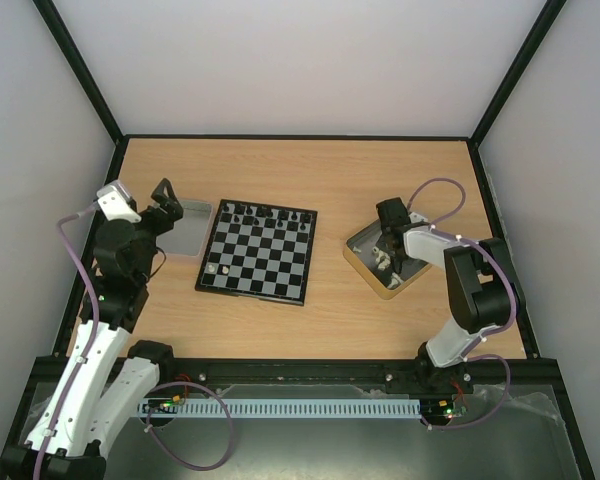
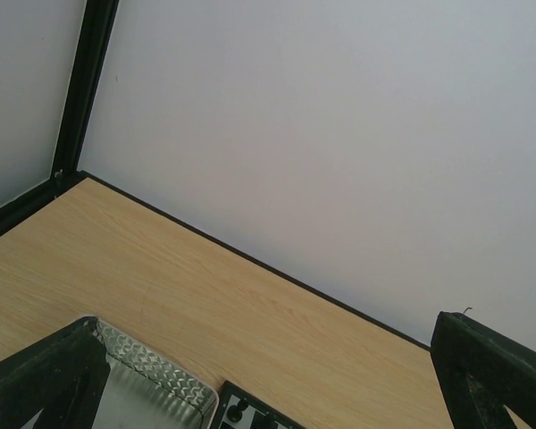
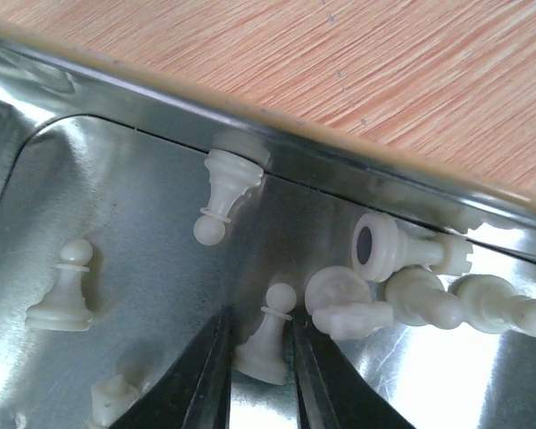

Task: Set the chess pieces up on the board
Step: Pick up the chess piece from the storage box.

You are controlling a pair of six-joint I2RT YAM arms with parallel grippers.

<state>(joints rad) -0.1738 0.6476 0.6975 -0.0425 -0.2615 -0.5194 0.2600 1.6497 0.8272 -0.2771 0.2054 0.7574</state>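
Note:
Inside the gold-sided tin [image 1: 356, 256], my right gripper [image 1: 390, 250] [image 3: 257, 357] has its two black fingers [image 3: 210, 375] pressed against the base of a white pawn [image 3: 268, 344], which lies on its side. Several more white chess pieces [image 3: 402, 255] lie loose around it on the tin's floor [image 3: 143, 241]. The board [image 1: 258, 258] lies at the table's middle with black pieces [image 1: 265, 212] along its far row and two white pieces [image 1: 214, 268] near its left corner. My left gripper [image 1: 168, 205] [image 2: 261, 326] hovers open over the grey tray [image 1: 185, 228], nothing between its fingers.
The grey metal tray [image 2: 147, 384] lies just left of the board, whose corner [image 2: 241, 413] shows a black piece. A black frame and white walls enclose the wooden table [image 1: 360, 170]. The tin's shiny wall [image 3: 161, 107] rises just beyond the pawn.

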